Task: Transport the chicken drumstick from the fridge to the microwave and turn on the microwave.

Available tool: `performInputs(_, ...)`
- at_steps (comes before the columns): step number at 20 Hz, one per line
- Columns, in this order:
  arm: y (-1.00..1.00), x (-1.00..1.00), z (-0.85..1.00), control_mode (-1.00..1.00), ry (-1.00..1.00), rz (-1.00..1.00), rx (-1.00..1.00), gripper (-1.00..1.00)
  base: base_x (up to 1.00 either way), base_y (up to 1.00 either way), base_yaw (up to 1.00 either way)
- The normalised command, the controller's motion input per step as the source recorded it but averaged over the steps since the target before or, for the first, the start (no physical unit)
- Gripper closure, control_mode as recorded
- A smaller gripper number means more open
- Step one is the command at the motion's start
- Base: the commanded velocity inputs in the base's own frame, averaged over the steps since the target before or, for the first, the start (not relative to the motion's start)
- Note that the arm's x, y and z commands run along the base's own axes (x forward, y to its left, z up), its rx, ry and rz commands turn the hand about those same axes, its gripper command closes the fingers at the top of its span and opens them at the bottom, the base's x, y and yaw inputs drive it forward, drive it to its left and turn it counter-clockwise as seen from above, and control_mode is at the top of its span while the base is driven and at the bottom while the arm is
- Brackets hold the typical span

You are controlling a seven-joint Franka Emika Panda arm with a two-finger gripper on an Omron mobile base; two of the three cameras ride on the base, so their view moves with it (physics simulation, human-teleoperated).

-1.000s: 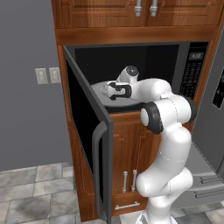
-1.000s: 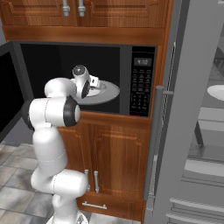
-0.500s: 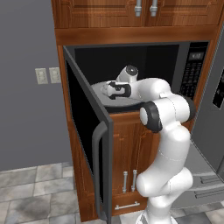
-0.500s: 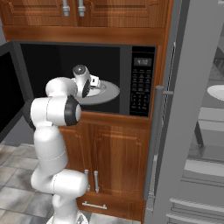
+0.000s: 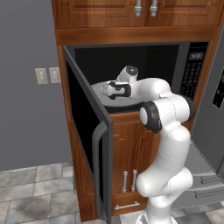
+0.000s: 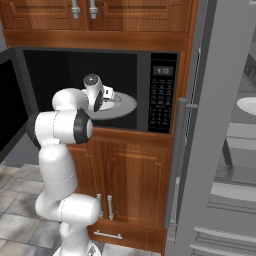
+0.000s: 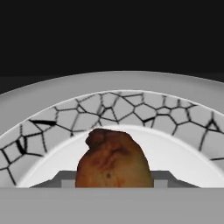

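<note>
— What sort of place is showing here?
— A home kitchen: a built-in microwave (image 5: 131,83) is sitting among wooden cabinets (image 6: 135,185), a grey fridge (image 6: 220,150) is standing beside it, and grey floor tiles (image 5: 35,197) are running below.

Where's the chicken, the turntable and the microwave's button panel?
Drumstick (image 7: 113,159), hand view, middle of its browned meat.
Turntable (image 6: 125,106), right base view, bare right part.
Button panel (image 6: 159,100), right base view, middle of the keypad.
</note>
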Motion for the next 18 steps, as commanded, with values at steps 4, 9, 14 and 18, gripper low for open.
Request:
performInputs(4, 0.00, 0.02, 0.00, -1.00, 0.00, 0.01, 0.00, -1.00, 0.00, 0.00, 0.00)
performInputs(9, 0.00, 0.01, 0.01, -1.00, 0.00, 0.00, 0.00, -1.00, 0.00, 0.00, 0.00)
performInputs(14, 0.00, -0.15, 0.03, -1.00, -0.01, 0.00, 0.00, -1.00, 0.00, 0.00, 0.00)
performInputs(18, 0.00, -0.26, 0.07, -1.00, -0.07, 0.00, 0.00, -1.00, 0.00, 0.00, 0.00)
